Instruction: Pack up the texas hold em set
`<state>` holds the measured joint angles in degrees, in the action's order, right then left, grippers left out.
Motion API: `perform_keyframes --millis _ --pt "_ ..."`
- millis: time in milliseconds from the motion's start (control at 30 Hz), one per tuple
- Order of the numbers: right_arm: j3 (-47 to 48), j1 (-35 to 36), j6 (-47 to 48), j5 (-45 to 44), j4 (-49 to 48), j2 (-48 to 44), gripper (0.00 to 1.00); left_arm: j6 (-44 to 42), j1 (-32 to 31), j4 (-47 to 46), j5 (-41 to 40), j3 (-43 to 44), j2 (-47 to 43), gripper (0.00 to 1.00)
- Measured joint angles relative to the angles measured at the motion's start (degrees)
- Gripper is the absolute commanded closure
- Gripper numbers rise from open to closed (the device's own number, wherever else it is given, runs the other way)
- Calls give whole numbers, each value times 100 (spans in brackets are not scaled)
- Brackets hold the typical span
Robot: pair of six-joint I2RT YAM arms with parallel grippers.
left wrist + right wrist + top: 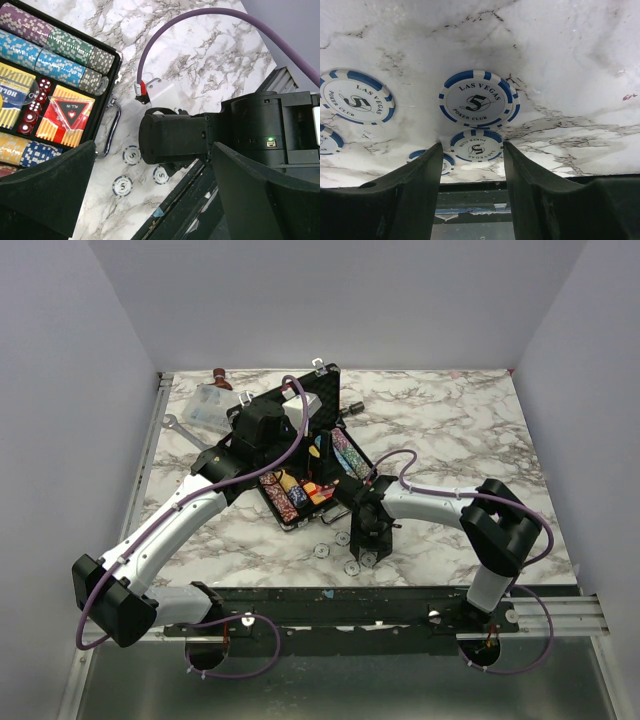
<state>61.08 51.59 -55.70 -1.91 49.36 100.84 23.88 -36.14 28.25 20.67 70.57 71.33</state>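
The black briefcase (325,400) lies open mid-table, its lid standing up behind. The left wrist view shows its chip rows (50,50), red-yellow card boxes (65,117), red dice and silver handle (112,127). I can make out blue discs in the rows. Several loose pale chips (351,567) lie on the marble in front of the case. My right gripper (368,540) is low over them and open, and one chip (476,145) shows between its fingertips with a small gap. My left gripper (155,200) is wide open and empty above the case (265,425).
A clear plastic box (205,405) and a silver wrench (185,435) lie at the back left. More chips (357,97) lie left of the right fingers. The table's near edge and black rail (475,192) run just beyond the chips.
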Motion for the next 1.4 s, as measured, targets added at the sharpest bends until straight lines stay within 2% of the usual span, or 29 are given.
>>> perform_keyframes --millis 600,1133,1400 --pt "-9 22 -129 -26 -15 -42 60 -2 0 -28 0 0 26 3" --pt "326 22 -127 -479 345 -304 59 -2 0 -28 0 0 59 3" --pt "826 -28 -24 -890 492 28 57 -2 0 -28 0 0 59 3"
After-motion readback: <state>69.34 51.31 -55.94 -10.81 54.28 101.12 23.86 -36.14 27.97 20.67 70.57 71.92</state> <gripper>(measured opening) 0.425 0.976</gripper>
